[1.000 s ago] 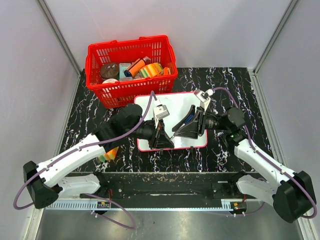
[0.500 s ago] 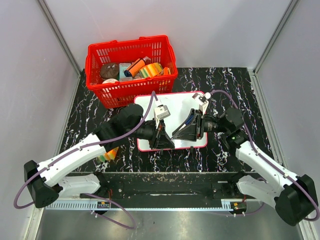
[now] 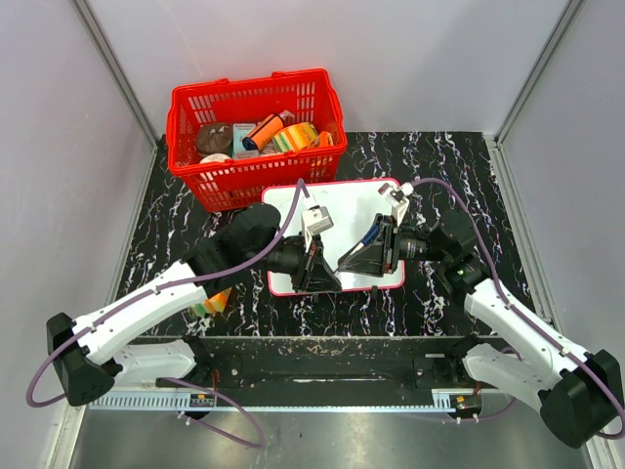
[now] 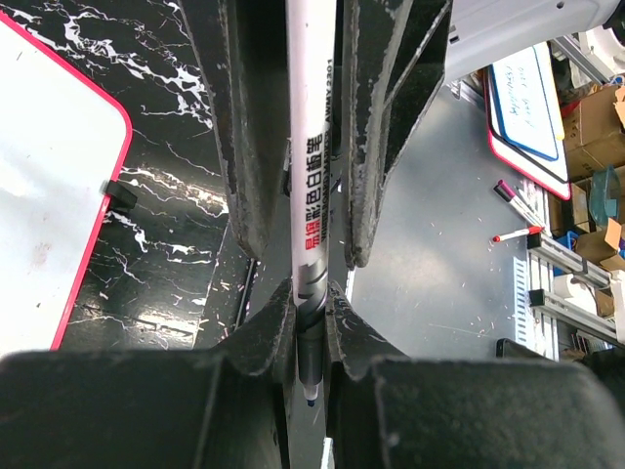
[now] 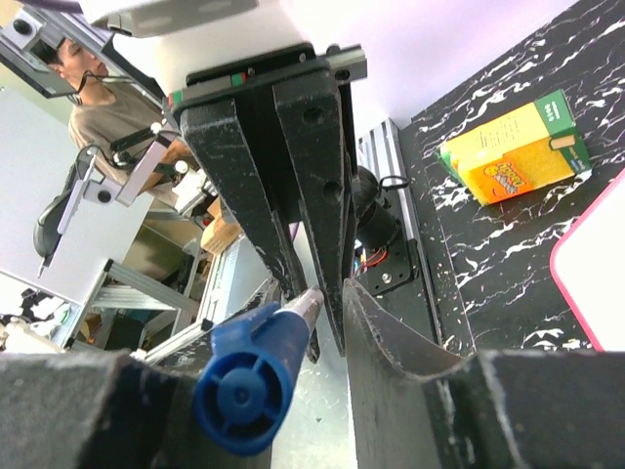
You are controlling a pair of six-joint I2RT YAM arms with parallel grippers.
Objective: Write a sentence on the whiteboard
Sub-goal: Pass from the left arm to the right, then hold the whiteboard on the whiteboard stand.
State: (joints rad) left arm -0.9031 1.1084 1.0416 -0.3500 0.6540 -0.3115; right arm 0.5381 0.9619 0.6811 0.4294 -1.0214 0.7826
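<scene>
The whiteboard point(image 3: 342, 200), white with a red frame, lies flat in mid-table; its edge shows in the left wrist view point(image 4: 49, 176) and the right wrist view point(image 5: 598, 283). No blue letters show on its visible parts; the arms cover its near half. My left gripper point(image 3: 322, 276) point(image 4: 311, 303) is shut on a white marker point(image 4: 312, 176) near its bare blue tip. The marker point(image 3: 350, 254) runs up into my right gripper point(image 3: 359, 259) point(image 5: 283, 332). Those jaws stand slightly apart around its blue rear end point(image 5: 249, 386), with a gap on one side.
A red basket point(image 3: 256, 137) full of small items stands behind the board at the back left. A yellow and green box point(image 3: 213, 301) point(image 5: 513, 147) lies on the black marbled table under my left arm. Grey walls close in both sides.
My right gripper has moved a little nearer, its jaws closing around the marker. My left gripper has barely moved.
</scene>
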